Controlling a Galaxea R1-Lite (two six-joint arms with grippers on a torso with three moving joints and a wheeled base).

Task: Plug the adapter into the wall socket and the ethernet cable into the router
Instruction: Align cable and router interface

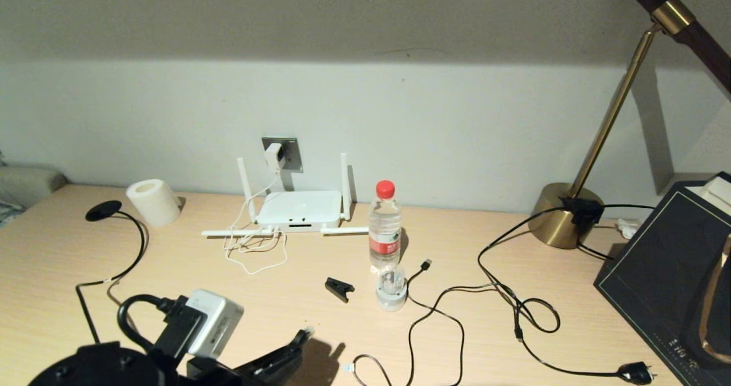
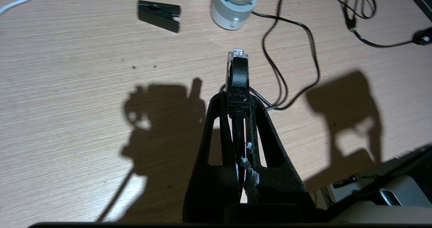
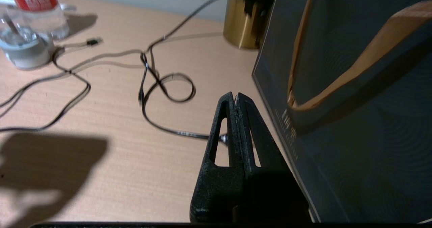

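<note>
adapter [image 1: 274, 156] sits in the wall socket [image 1: 292, 152] already, so what remains is the ethernet cable [image 2: 238, 73], pinched in the left claw [image 2: 238, 101] low over the table [image 1: 297, 294], well short of the router [image 1: 298, 209]; right claw [image 3: 235, 101] pressed together, empty.

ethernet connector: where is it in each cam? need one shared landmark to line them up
Head view: the ethernet cable connector shows at bottom centre-left, held in the left gripper.
Left wrist view: centre, clear tip poking out past the shut jaws.
Right wrist view: not in it.
Shared landmark: the small white-based glass gadget beside the water bottle appears in all three.
</note>
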